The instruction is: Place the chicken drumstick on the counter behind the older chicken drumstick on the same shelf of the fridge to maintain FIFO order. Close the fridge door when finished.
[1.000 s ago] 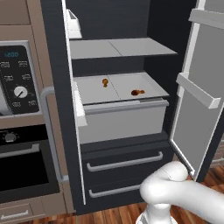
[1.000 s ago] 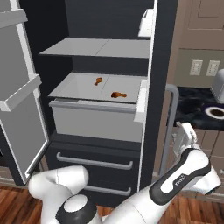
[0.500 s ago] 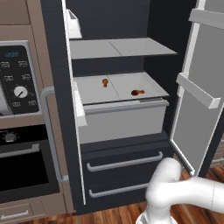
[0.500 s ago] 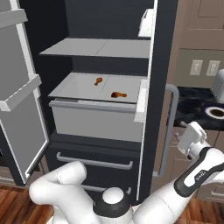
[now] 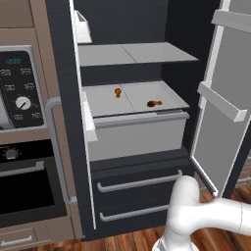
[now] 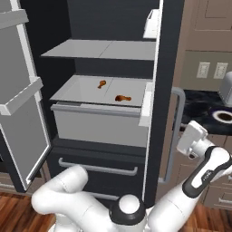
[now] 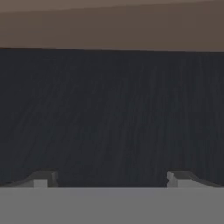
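With both of its doors swung wide, the tall dark charcoal two-door fridge (image 5: 63, 147) exposes a dark charcoal interior above two dark drawers with grey bar pulls (image 5: 139, 181). Its wide flat light-grey shelf (image 6: 86, 88), split by one centre seam and edged with a pale front lip, carries two small brown chicken drumsticks: one drumstick (image 6: 122, 98) lies near the front, just right of the seam, and the other drumstick (image 6: 102, 83) lies farther back, left of the seam, the two well apart. To the right of the fridge, the glossy black marble counter (image 6: 201, 102) with thin white veins runs along the wall, bearing a white ring-shaped dish (image 6: 223, 116). Beside the right door's grey vertical handle (image 6: 176, 131), the white arm's two-finger gripper (image 6: 192, 138) is raised near the counter's front edge. Seen from the hand view, its two light-grey fingertips (image 7: 43, 179) stand far apart with nothing between them, facing a dark charcoal surface under a taupe band. At far left stands a taupe-framed oven with dials (image 5: 22, 103).
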